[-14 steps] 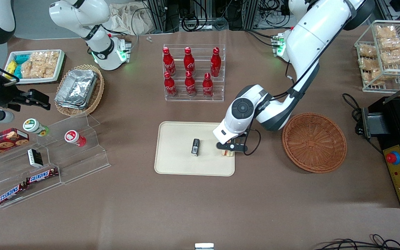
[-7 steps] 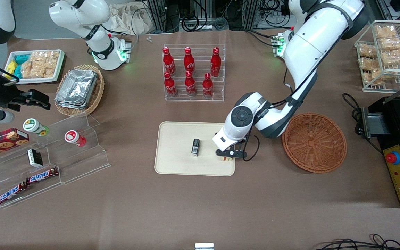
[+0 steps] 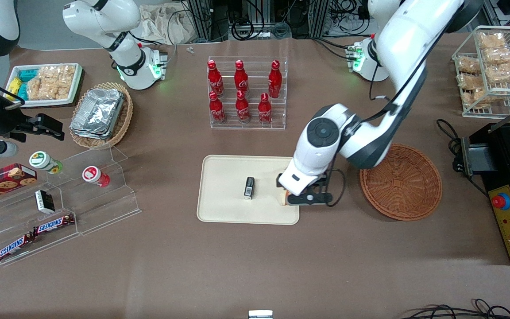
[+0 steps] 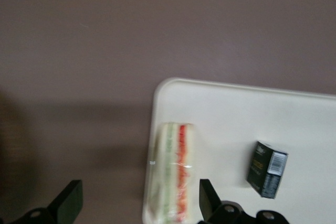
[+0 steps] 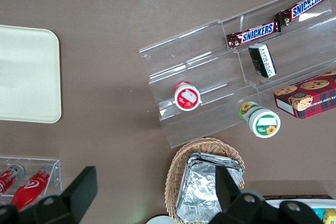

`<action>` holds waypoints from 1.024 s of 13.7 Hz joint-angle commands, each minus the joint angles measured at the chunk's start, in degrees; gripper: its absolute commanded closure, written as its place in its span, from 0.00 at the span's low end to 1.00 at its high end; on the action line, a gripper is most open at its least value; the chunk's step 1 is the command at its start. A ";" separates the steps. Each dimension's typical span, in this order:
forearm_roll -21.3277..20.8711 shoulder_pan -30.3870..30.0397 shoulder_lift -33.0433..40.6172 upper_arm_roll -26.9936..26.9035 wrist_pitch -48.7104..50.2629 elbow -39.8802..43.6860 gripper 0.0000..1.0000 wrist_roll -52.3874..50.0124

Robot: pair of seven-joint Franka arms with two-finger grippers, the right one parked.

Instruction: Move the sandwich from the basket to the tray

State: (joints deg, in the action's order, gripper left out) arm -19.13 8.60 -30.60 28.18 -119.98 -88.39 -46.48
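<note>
Gripper (image 4: 136,203) risen since 0.5 s ago, fingers apart | sandwich (image 4: 172,174) on tray (image 4: 236,108) edge | basket (image 3: 401,181) empty | retreat remains

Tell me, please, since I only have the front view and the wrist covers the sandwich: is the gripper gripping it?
Observer: No. In the left wrist view the gripper is open, and its fingers stand apart from the sandwich on either side.
Operator: Is it on the tray?
Observer: Yes, it lies along the tray's rim with its red and green filling edge facing up. I cannot tell whether it overhangs.
Operator: Does it touch the small black box?
Observer: No, bare tray separates it from the black box.
</note>
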 commanded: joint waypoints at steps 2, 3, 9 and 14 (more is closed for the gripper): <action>4.24 -4.27 5.62 0.29 15.71 5.41 0.00 7.51; 7.41 -6.03 7.90 0.20 17.13 5.59 0.00 11.02; 17.61 -10.98 21.17 -8.28 29.52 5.59 0.00 25.27; 20.01 -8.16 30.93 -19.47 37.36 0.61 0.00 37.93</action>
State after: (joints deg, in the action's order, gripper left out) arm -0.01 -1.27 -3.78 11.56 -82.95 -82.84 -11.92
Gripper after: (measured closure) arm 0.000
